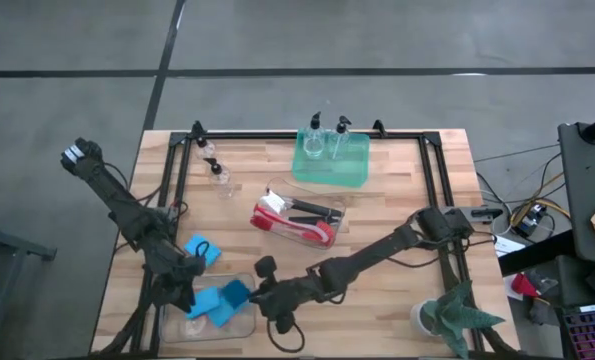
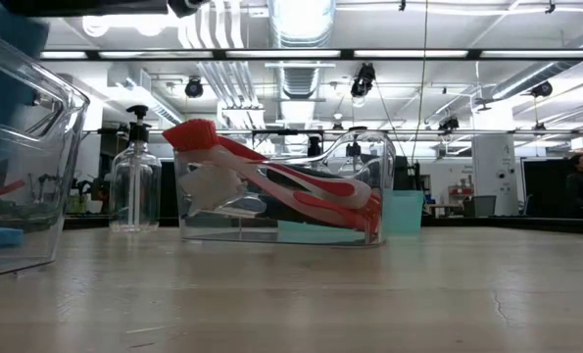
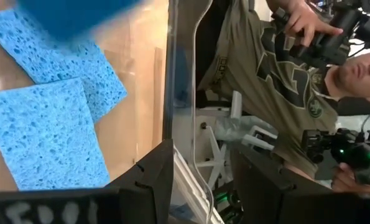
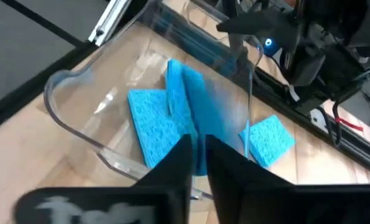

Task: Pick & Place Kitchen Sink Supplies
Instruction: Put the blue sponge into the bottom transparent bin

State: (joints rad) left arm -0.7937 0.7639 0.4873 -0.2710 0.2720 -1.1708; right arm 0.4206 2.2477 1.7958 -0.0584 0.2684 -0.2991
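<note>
My right gripper (image 1: 249,297) (image 4: 200,155) is shut on a blue sponge (image 1: 235,292) (image 4: 186,93) over the clear bin (image 1: 189,330) (image 4: 66,118) at the table's near left. A second blue sponge (image 1: 207,306) (image 4: 148,121) lies flat on the bin's floor. A third (image 1: 201,250) (image 4: 268,140) lies on the table just beyond the bin. My left gripper (image 1: 184,285) is at the bin's left far corner, beside the bin's wall (image 3: 170,74). Its wrist view shows two flat sponges (image 3: 41,134) in the bin. My right gripper pinches the blue sponge between its two fingers at the sponge's near end (image 4: 196,134). The fingers come slanting down from the table's right. The sponge stands on edge inside the bin's walls, above the flat sponge; I cannot tell whether they touch.
A clear bin (image 1: 322,222) (image 2: 281,196) with red and black brushes stands mid-table. A green tray (image 1: 352,175) at the far edge holds two pump bottles; two more (image 1: 215,165) stand at the far left. A potted plant (image 1: 457,320) is near right. A person (image 3: 265,68) stands beyond the table.
</note>
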